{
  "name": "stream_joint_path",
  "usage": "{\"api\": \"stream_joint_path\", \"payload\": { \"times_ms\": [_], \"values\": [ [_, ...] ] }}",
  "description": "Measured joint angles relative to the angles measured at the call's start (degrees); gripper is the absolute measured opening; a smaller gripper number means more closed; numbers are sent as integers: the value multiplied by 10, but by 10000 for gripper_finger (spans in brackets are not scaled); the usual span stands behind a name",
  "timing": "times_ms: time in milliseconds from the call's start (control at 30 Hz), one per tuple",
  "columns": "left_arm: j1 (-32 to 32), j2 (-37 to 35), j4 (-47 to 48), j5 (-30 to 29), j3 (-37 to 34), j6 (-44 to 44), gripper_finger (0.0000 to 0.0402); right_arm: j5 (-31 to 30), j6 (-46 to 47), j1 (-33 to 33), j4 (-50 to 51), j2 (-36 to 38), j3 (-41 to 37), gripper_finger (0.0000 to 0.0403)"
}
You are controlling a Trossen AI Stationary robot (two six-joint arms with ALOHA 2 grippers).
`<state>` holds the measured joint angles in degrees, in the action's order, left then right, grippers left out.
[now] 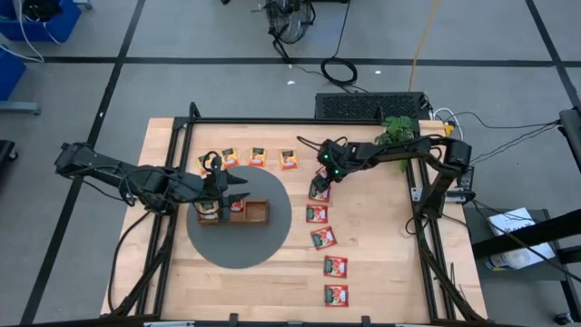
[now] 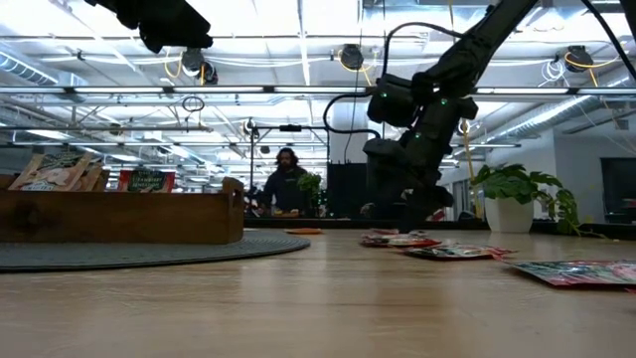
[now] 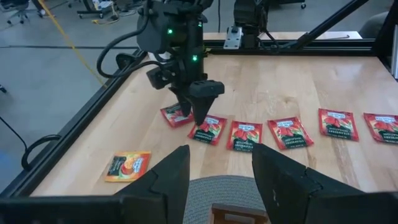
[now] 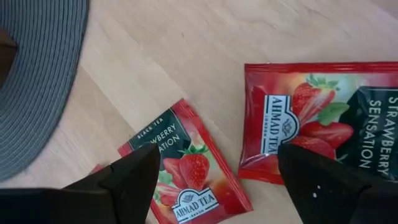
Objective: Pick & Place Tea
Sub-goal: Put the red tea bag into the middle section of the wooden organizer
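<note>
Wooden table, grey round mat, scattered tea packets

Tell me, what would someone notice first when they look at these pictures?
Probably the curved line of red strawberry tea packets running down the right half of the wooden table. The right gripper hangs open just above the top packet of that line. On the left, the left gripper, open and empty, hovers over the wooden tray, which sits on a round grey mat with some packets already inside.
</note>
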<state>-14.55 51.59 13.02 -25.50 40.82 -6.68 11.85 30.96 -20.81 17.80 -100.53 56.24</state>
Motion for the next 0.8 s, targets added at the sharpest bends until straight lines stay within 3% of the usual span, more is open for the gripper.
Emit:
{"api": "stream_joint_path", "payload": {
  "times_ms": [367, 800],
  "values": [
    [0, 0, 0, 0, 0, 0, 177, 1, -14, 0, 98, 7, -4, 294],
    [0, 0, 0, 0, 0, 0, 177, -197, -32, -2, 250, 45, -7, 273]
  ]
}}
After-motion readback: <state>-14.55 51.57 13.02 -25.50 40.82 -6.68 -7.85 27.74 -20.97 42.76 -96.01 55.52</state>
